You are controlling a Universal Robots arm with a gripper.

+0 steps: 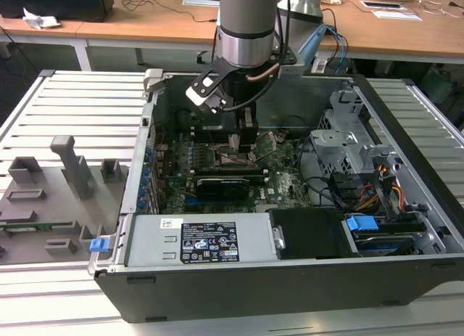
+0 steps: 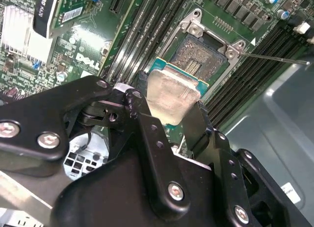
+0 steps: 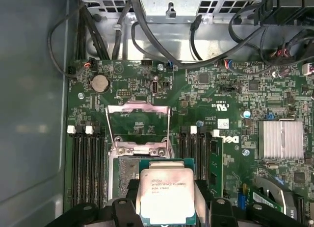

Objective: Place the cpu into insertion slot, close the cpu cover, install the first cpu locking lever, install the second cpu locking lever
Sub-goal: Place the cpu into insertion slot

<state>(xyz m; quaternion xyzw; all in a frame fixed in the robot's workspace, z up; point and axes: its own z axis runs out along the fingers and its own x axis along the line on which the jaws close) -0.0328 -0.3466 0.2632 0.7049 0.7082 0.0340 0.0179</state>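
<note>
So the arm reaches down into the open computer case (image 1: 290,296), which sits on the slatted grey table (image 1: 80,96). In the exterior view the end effector (image 1: 235,143) hangs over the far middle part of the green motherboard (image 1: 286,183).

The end effector is clamped on the cpu (image 3: 167,196). In the second wrist view you can see its 2 black fingers (image 2: 198,123) pinching the chip on opposite edges, silver top facing up. The cpu sits right over the near edge of the insertion slot (image 2: 200,59), partly overlapping it but not lined up square in it. Can't tell if it's touching the socket or just above it.

Most of the insertion slot's contact field is uncovered. The cpu cover (image 3: 138,108) is swung open on the side of the socket away from the chip, and you can see green board through its window. A thin metal rod (image 2: 274,58) sticks out sideways from 1 corner of the socket frame.

Long black memory slots (image 3: 86,163) flank the socket on both sides, and there's a finned heatsink (image 3: 283,138) well off to one side.
</note>
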